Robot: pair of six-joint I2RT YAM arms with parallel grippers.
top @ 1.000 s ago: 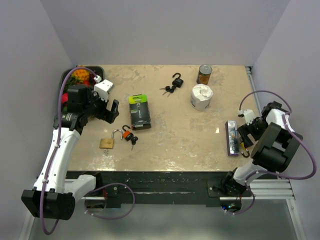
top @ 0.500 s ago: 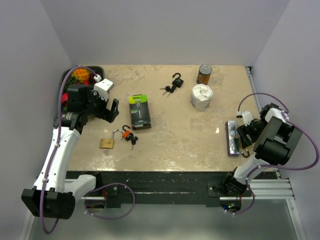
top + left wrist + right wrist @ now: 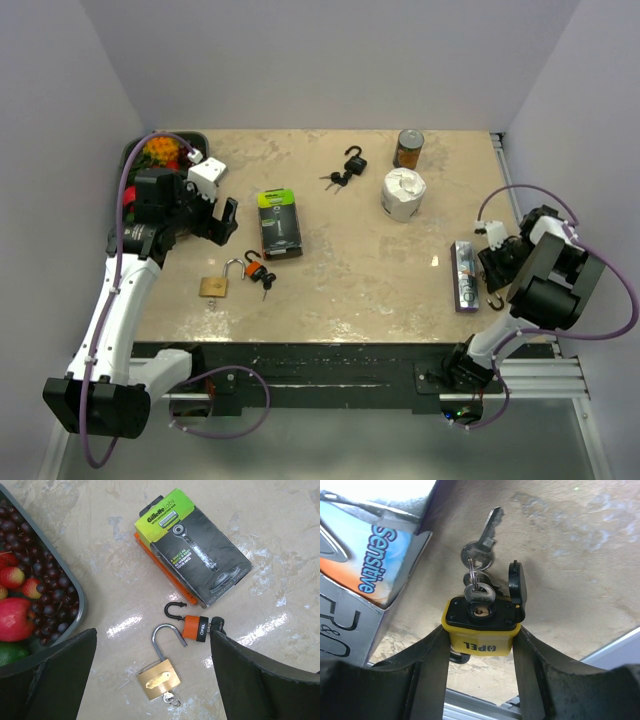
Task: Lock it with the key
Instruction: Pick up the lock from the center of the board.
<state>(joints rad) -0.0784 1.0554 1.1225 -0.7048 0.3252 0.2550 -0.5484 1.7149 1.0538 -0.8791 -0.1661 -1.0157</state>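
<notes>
My right gripper (image 3: 481, 632) is shut on a yellow padlock (image 3: 480, 642) by its two sides, at the table's right edge (image 3: 494, 282). A key (image 3: 479, 596) sits in its keyhole and a second key (image 3: 481, 542) hangs from the ring. Its black shackle pokes out below (image 3: 494, 301). My left gripper (image 3: 152, 632) is open and empty, hovering (image 3: 222, 222) over a brass padlock (image 3: 158, 678) with an open shackle and a key (image 3: 171, 698) in it, also in the top view (image 3: 212, 286). An orange padlock (image 3: 196, 627) lies beside it.
A razor box (image 3: 279, 223) lies mid-left. A fruit tray (image 3: 137, 150) is at the far left. A black padlock (image 3: 354, 160) with keys, a can (image 3: 408, 148) and a paper roll (image 3: 403, 193) stand at the back. A blue box (image 3: 463, 275) lies by my right gripper.
My right wrist has turned and shifted slightly at the table's right edge with the yellow padlock in it. The left arm has not moved.
</notes>
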